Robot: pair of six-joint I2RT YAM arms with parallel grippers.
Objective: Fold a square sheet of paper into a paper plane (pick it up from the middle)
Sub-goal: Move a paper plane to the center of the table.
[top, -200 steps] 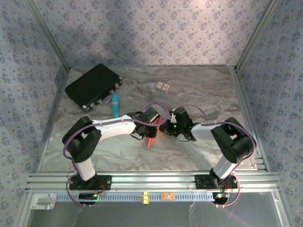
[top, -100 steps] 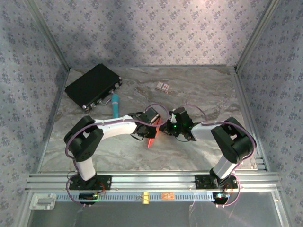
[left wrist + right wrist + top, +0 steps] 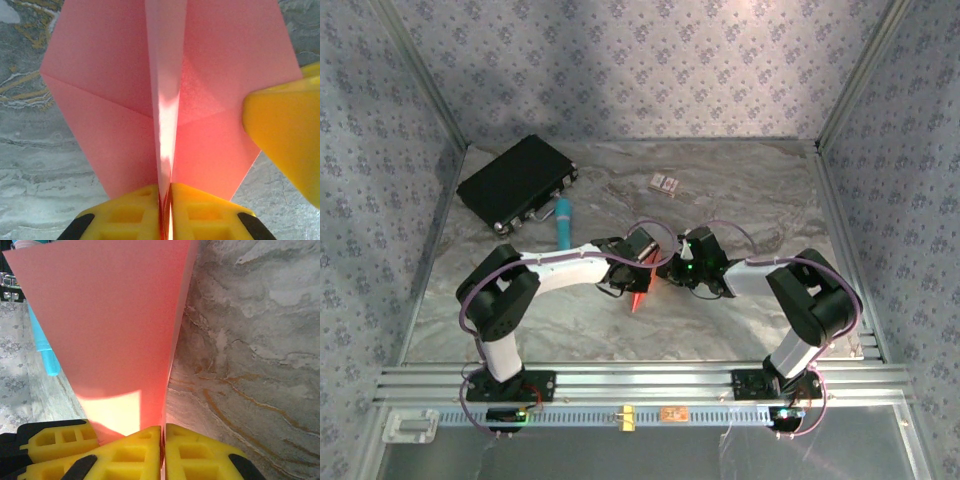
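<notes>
Left gripper [image 3: 165, 197]: clenched on centre crease of paper plane [image 3: 120, 95], wings spread to either side. Right gripper [image 3: 163, 437]: clenched on same plane, along folded edge, just beside left pair. Held at mid-table between both wrists, above marble table [image 3: 740, 190], pink tip pointing toward near edge in top view. Long axis along crease, straight out from left fingers. Equally near for both arms. Probable next move: working wings about that crease.
</notes>
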